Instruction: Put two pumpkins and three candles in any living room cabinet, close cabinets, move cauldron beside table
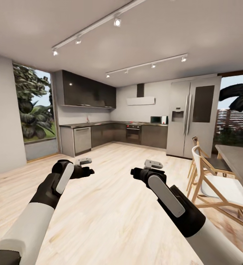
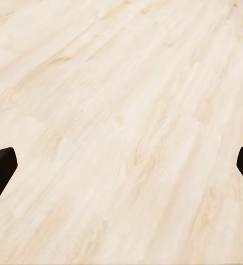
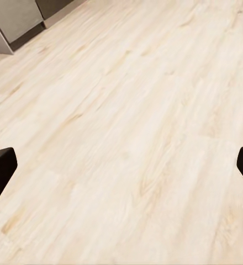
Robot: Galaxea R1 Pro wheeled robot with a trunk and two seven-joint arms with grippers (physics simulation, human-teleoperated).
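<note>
Both arms reach over pale wood floor, left gripper and right gripper spread wide, empty; kitchen fridge beyond.

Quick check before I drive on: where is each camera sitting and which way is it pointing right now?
Head: on the head, facing forward over both arms into a kitchen, with fridge, table and chairs; left gripper, right gripper show.
Left wrist: by the left gripper, looking down at floor; fingertips at the edges.
Right wrist: likewise, floor plus a cabinet base.
Shared: the pale wood floor.
</note>
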